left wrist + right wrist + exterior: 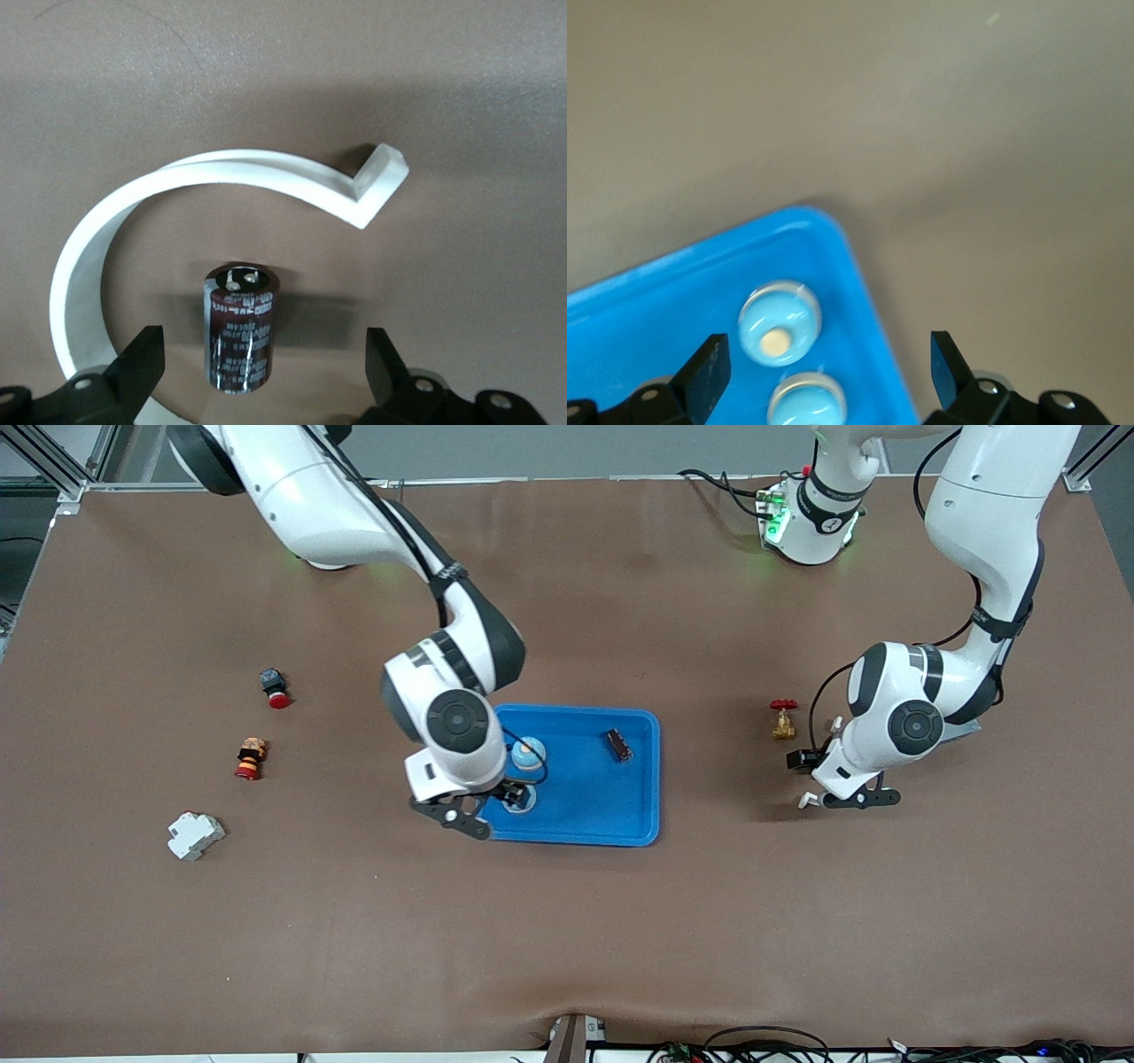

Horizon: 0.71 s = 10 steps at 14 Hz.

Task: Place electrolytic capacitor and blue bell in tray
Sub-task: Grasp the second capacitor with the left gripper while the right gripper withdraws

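Capacitor is lying on its side on the table toward the left arm's end, outside the tray. It is being bracketed by the left gripper, fingers apart and untouching, presumably for a grasp. A white curved piece is partly ringing it. Two bells are lying near the tray's corner under the right gripper, fingers apart, nothing held. A dark part in the tray is not being identified.
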{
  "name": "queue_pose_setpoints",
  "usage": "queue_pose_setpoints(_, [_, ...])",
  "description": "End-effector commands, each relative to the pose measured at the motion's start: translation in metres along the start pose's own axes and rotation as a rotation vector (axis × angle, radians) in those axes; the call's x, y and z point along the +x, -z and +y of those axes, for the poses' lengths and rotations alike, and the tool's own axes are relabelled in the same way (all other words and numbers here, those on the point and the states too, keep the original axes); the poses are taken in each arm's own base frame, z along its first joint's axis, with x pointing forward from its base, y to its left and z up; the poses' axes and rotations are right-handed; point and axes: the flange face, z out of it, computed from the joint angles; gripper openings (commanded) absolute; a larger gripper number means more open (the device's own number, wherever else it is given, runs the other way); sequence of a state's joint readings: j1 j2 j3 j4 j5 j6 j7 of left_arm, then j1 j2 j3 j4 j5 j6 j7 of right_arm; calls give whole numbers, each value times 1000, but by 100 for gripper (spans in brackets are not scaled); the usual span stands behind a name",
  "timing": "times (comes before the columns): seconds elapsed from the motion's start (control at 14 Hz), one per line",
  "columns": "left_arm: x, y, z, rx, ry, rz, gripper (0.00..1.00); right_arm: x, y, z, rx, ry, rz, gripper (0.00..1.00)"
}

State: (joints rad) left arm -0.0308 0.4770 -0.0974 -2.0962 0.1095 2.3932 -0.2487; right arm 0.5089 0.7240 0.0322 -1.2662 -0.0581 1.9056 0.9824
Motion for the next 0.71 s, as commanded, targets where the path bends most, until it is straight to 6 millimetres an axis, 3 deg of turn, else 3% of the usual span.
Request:
queue_pose_setpoints(0.0, [2, 1, -1, 6, 8, 2, 100, 24, 28, 45, -16, 73, -26, 100])
queue_pose_setpoints(0.07, [2, 2, -2, 5, 10, 3, 97, 31, 38, 58, -21, 125, -31, 100])
queue_pose_setpoints(0.28, [2, 2, -2, 3, 11, 3, 63, 62, 65, 114, -23, 238, -46, 100])
queue_pose_setpoints(0.43, [3, 1, -4, 4, 14, 3, 47, 84, 80, 158, -13, 308, -47, 100])
queue_pose_setpoints(0.64, [2, 2, -2, 3, 13, 5, 19, 99, 95, 213, -9, 375, -53, 100])
